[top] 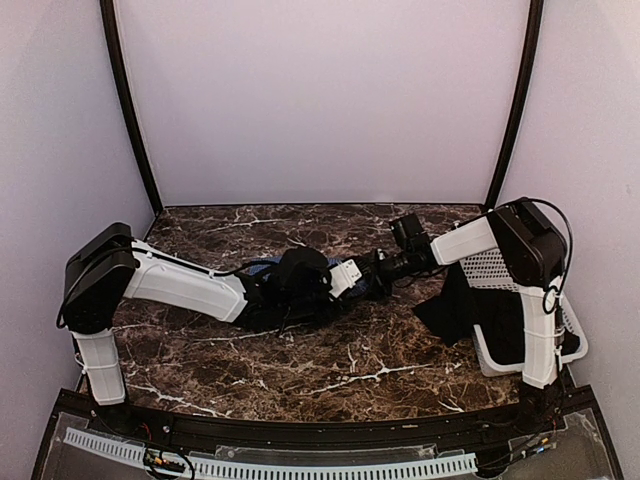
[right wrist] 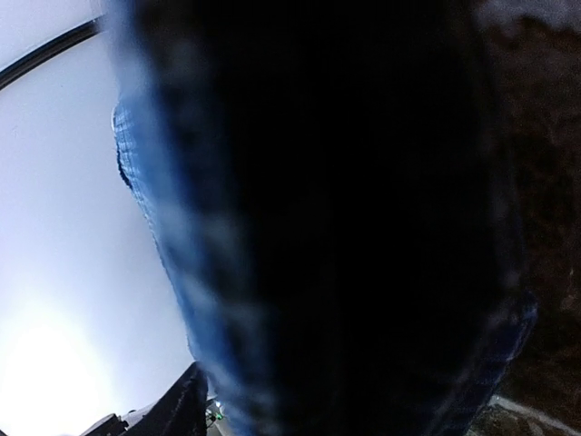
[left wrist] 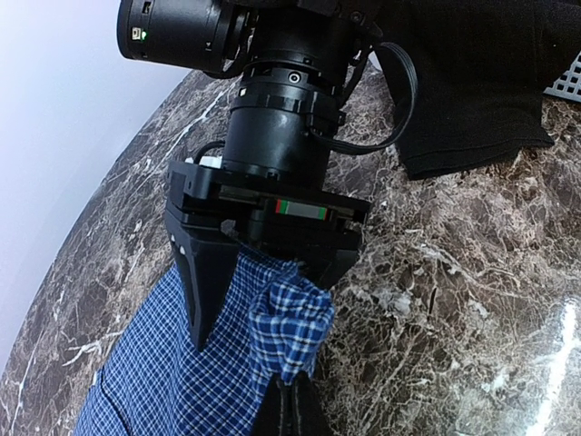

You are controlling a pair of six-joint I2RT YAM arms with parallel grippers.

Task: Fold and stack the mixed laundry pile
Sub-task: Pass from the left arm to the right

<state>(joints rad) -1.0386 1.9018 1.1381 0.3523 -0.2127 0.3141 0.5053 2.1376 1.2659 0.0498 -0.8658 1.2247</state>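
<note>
The blue-and-white checked shirt (left wrist: pixel 154 372) lies on the marble table; in the top view only a bit of the shirt (top: pixel 262 268) shows beneath the two wrists. My left gripper (left wrist: pixel 292 391) is shut on a bunched fold of it. My right gripper (left wrist: pixel 263 313) comes from the opposite side, and its black fingers (left wrist: pixel 201 291) stand apart astride the same fold. The right wrist view is a dark blur with blue cloth pressed against the lens. The black garment (top: pixel 452 310) hangs from the basket onto the table, and its hem (left wrist: pixel 472 109) lies to the right of the right gripper.
A white perforated basket (top: pixel 500 268) stands at the right edge behind the right arm; its corner (left wrist: pixel 569 77) shows in the left wrist view. Both arms meet mid-table. Brown marble table (top: pixel 330 360) lies in front, and pale walls enclose the back and sides.
</note>
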